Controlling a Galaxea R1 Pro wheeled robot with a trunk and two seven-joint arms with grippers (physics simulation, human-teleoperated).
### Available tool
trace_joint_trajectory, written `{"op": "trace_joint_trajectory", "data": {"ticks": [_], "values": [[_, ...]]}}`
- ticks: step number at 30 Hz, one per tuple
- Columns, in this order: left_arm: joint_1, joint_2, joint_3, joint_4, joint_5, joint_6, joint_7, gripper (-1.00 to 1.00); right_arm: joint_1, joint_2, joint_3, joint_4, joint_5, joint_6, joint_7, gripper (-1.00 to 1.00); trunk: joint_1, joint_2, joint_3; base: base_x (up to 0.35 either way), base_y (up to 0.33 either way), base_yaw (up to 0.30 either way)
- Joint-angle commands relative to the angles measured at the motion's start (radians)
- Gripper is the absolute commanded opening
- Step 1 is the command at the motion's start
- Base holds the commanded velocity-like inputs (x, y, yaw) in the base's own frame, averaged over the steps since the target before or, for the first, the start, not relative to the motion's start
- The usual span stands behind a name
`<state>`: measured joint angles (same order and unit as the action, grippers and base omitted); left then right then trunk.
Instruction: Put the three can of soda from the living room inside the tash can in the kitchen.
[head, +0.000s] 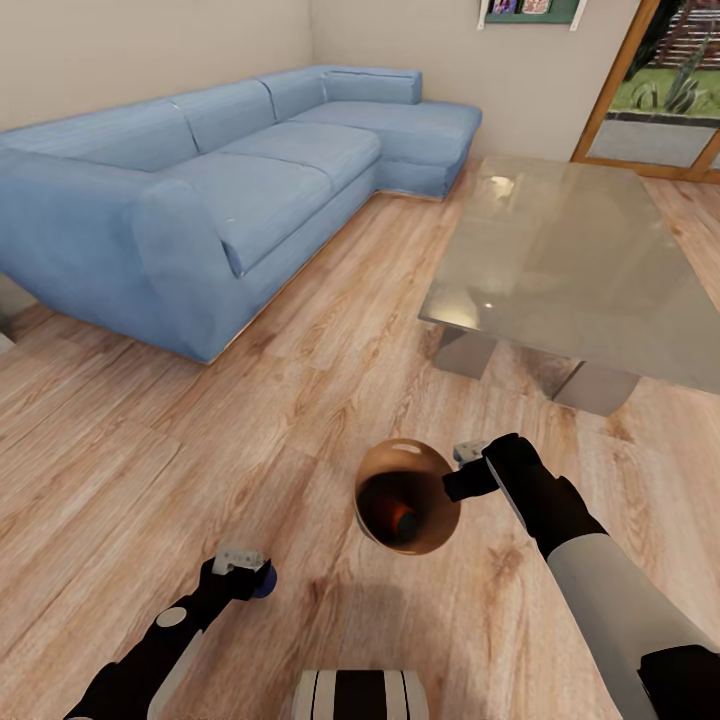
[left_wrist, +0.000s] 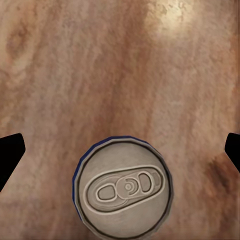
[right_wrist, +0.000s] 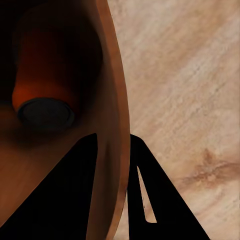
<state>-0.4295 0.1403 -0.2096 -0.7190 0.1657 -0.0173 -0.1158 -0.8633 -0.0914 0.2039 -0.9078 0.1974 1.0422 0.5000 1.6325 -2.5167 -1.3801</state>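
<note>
The wood floor (head: 330, 370) is open between the blue sofa (head: 200, 190) and the glass coffee table (head: 590, 260).

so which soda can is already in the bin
The orange can, lying inside the copper-brown trash can that the right end effector grips by its rim. The other can, blue-sided with a silver top, sits between the left end effector's fingers.

The end effector (right_wrist: 116, 165) pinches the tash can's rim (right_wrist: 114, 90), an orange can (right_wrist: 42, 85) inside.
</note>
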Motion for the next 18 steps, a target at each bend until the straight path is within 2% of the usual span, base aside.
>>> {"op": "trace_joint_trajectory", "data": {"ticks": [1,12,15,18], "values": [[0.000,0.000,0.000,0.000,0.000,0.000,0.000,1.00,0.000,0.000,0.000,0.000,-0.026,0.005,0.003,-1.00,0.000,0.000,0.000,0.000,0.000,0.000],[0.000,-0.001,-0.005,0.001,-0.002,0.000,-0.001,1.00,0.000,-0.001,-0.001,-0.001,-0.026,0.005,0.003,-1.00,0.000,0.000,0.000,0.000,0.000,0.000],[0.000,-0.001,-0.005,0.001,-0.003,0.000,-0.001,1.00,0.000,-0.001,-0.001,-0.002,-0.026,0.005,0.003,-1.00,0.001,-0.001,-0.012,0.000,0.000,0.000],[0.000,-0.001,-0.005,0.001,-0.003,0.000,-0.002,1.00,0.000,-0.001,-0.001,-0.001,-0.026,0.005,0.003,-1.00,0.001,-0.001,-0.012,0.000,0.000,0.000]]}}
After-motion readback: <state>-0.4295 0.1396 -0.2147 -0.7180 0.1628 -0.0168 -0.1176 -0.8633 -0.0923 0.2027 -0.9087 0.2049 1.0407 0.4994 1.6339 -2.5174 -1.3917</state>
